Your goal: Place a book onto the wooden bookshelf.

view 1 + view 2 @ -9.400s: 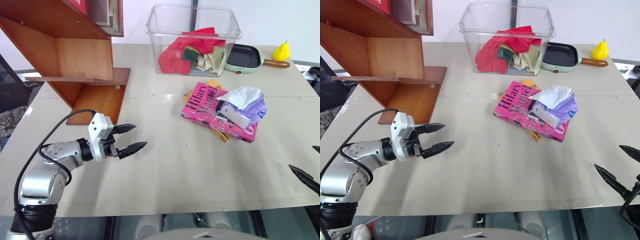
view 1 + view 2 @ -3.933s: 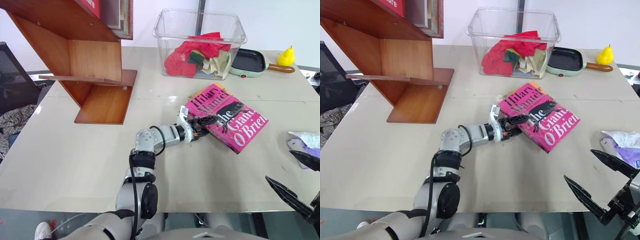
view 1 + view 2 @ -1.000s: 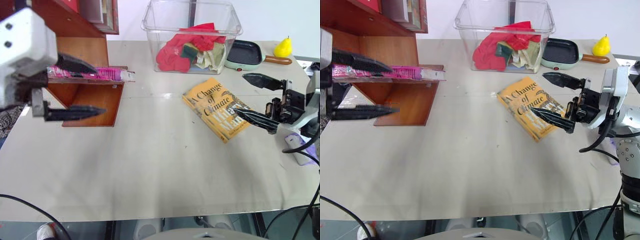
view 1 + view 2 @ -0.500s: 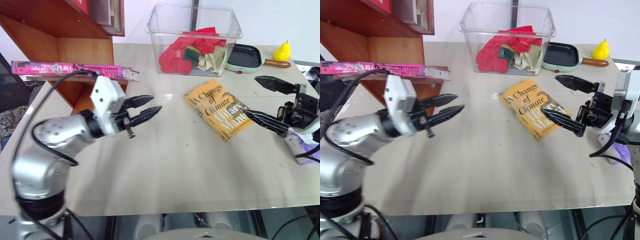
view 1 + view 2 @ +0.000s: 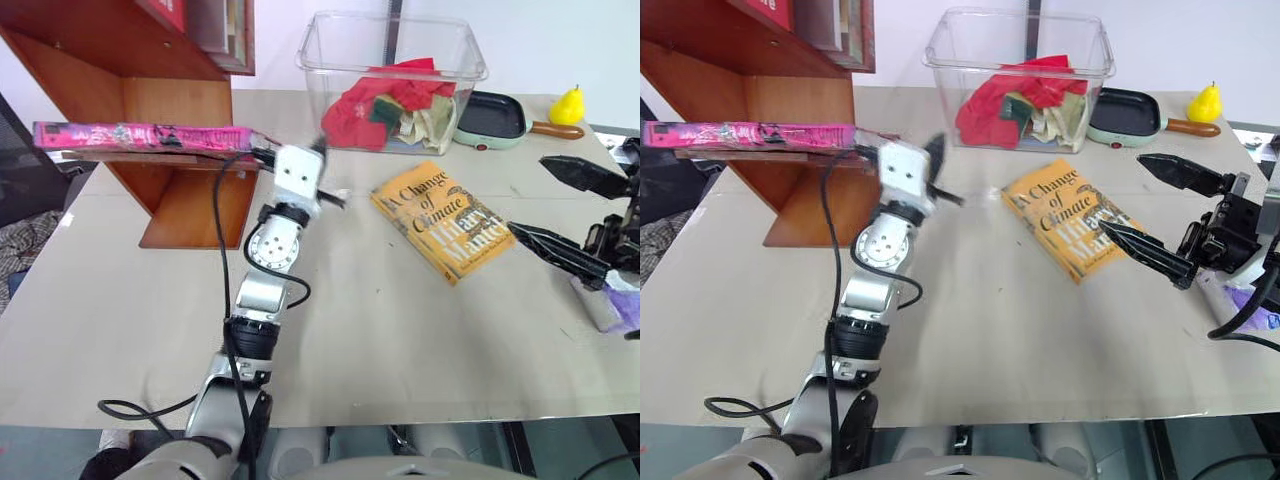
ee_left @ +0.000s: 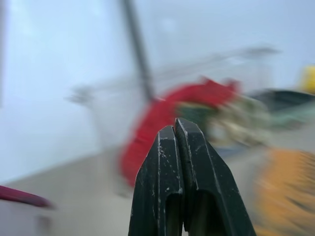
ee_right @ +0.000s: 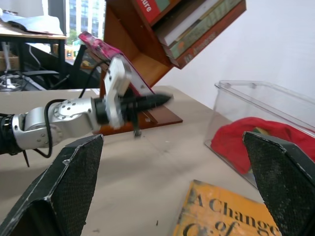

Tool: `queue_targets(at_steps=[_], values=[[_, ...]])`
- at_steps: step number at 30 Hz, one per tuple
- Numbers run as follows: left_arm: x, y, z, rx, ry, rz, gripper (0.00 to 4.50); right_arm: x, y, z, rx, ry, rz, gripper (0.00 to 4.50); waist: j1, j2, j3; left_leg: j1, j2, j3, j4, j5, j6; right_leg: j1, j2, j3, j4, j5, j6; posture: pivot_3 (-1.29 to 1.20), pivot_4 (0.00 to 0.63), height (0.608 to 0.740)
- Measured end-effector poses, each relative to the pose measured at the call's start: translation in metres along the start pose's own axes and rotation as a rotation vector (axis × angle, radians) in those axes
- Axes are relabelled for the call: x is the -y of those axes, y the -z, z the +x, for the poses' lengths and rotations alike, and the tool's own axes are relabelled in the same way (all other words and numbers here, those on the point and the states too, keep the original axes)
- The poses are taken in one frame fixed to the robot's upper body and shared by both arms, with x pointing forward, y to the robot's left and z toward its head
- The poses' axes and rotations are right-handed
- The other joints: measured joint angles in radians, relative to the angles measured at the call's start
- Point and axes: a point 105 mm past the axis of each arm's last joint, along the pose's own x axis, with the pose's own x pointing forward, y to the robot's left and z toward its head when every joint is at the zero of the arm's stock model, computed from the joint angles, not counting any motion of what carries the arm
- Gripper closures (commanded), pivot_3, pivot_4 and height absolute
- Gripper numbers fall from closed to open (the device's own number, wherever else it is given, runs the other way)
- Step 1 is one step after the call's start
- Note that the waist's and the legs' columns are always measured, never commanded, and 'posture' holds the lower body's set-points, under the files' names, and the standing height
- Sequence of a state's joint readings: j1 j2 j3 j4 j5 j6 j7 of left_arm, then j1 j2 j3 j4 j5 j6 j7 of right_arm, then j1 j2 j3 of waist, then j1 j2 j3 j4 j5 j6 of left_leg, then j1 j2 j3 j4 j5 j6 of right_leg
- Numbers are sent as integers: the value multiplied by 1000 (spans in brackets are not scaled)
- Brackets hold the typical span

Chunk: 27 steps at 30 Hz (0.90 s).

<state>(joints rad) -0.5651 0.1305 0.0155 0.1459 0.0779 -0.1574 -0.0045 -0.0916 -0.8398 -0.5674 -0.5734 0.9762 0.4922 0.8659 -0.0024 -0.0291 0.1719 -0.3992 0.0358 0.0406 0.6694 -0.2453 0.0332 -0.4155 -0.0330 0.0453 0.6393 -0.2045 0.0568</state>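
The pink book lies flat on the lower board of the wooden bookshelf, one end sticking out past the board on the left; nothing holds it. My left gripper is shut and empty, stretched out over the table just right of the shelf and aimed toward the clear bin; the left wrist view shows its fingers pressed together. My right gripper hangs open and empty by the right edge of the yellow book.
Upright books stand on the shelf's upper level. A clear bin of cloths stands at the back centre, with a small pan and a yellow pear to its right. A crumpled plastic bag lies at the table's right edge.
My left arm has swung forward to the shelf's right end, and its fingers have closed. The right gripper has risen and moved in toward the yellow book, still open. The pink book has moved from the table onto the shelf.
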Motion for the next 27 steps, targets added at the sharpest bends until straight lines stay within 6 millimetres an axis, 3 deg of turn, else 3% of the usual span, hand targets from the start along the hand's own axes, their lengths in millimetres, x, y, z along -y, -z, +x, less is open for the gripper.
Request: queue_targets(at_steps=[2, 9, 11, 15, 17, 19, 25, 27], values=[[-27, 7, -3, -18, -140, 10, 4452, 0, -2, 1, 0, 5, 1, 0, -2, 0, 0, 0, 0, -2, 0, 0, 0, 0, 1, -1, 0, 0, 0, 0, 150, 740], [-31, 13, -3, -24, -127, -8, 4452, -5, -1, 2, -2, 7, 15, 0, -14, 0, 0, 1, 1, 0, 0, 0, 0, 0, 2, -1, 1, 0, 0, 0, 150, 740], [-16, 16, -7, -32, -9, -71, 4452, -6, 0, 2, -5, 12, 15, 0, -12, 0, -1, 2, 1, 0, 0, 0, 0, 0, 2, -1, 1, 0, 0, 0, 150, 740], [31, 27, -42, -112, 422, -239, 4452, -8, 10, 0, -52, 29, 21, 0, -10, 1, -1, 1, 1, 0, 0, 0, 0, 0, 1, -1, 0, -3, -4, 0, 150, 740], [36, 33, -67, -192, 604, -336, 3618, -9, 20, -4, -88, 46, 41, 0, -13, 1, -1, 1, 2, 1, 0, 0, 0, -1, 2, -1, 1, -3, -5, 0, 150, 740], [30, 30, -78, -237, 694, -381, 2782, -10, 28, -10, -116, 57, 67, 0, -11, 1, -2, 2, 2, 0, 0, 0, 0, 0, 2, -1, 1, -3, -4, 0, 150, 740], [-22, 18, -126, -419, 847, -393, 42, -14, 66, -63, -296, 185, 197, 0, -14, 1, -3, 3, 5, 1, -2, 0, 0, -2, 0, -1, 1, -5, -3, 0, 150, 740], [-32, 12, -134, -434, 853, -373, 42, -16, 72, -77, -330, 217, 212, 0, -17, 3, -3, 4, 5, 0, -3, 0, 0, -2, 0, 1, 0, -6, -2, 0, 150, 740]])
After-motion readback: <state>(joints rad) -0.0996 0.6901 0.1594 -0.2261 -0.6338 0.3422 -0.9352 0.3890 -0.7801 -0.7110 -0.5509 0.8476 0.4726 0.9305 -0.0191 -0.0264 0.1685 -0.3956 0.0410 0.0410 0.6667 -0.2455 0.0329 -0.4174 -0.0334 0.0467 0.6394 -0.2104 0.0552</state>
